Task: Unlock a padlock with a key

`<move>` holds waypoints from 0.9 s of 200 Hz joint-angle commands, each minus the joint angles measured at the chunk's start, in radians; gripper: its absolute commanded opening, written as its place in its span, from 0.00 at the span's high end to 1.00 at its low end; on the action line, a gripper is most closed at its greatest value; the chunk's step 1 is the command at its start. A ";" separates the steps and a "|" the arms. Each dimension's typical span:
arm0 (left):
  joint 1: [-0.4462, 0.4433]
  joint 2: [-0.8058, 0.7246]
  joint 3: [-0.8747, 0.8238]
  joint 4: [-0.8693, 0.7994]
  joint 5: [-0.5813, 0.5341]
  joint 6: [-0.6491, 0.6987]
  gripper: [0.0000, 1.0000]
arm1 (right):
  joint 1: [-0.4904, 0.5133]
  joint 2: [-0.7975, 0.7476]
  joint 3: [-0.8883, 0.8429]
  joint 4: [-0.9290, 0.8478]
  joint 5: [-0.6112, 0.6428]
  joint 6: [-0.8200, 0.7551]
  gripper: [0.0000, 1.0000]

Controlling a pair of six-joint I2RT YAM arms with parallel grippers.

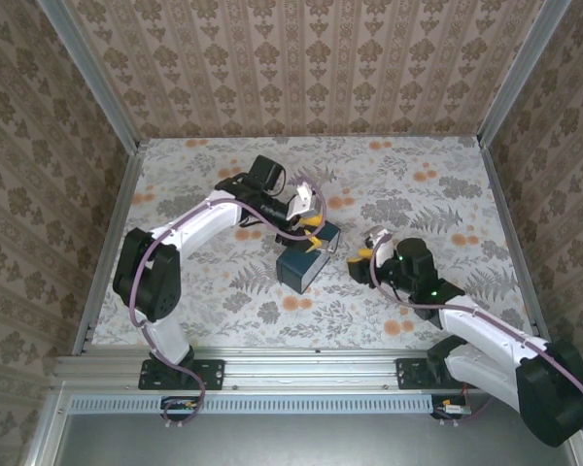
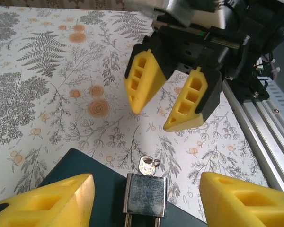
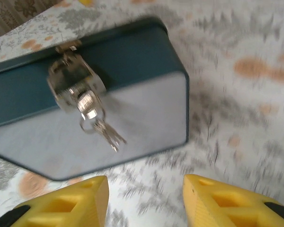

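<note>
A silver padlock hangs on the hasp of a dark teal box. A key sticks out of its keyhole. My left gripper is open; its yellow fingers stand either side of the padlock with gaps on both sides. In the right wrist view the padlock sits on the box, the key is in it and spare keys dangle from a ring. My right gripper is open and holds nothing, a short way in front of the keys.
The box rests on a floral tablecloth inside wallpapered walls. My right gripper's fingers face the left wrist camera, just beyond the key. An aluminium rail runs along the table's near edge.
</note>
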 commanded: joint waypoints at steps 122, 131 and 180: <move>0.145 -0.114 -0.070 0.148 0.002 -0.202 0.40 | 0.256 0.162 0.138 0.114 0.400 -0.669 0.50; 0.144 -0.110 -0.071 0.163 0.007 -0.211 0.40 | 0.256 0.165 0.149 0.093 0.400 -0.679 0.50; 0.173 -0.096 -0.064 0.185 0.020 -0.222 0.42 | 0.258 0.171 0.159 0.049 0.395 -0.698 0.56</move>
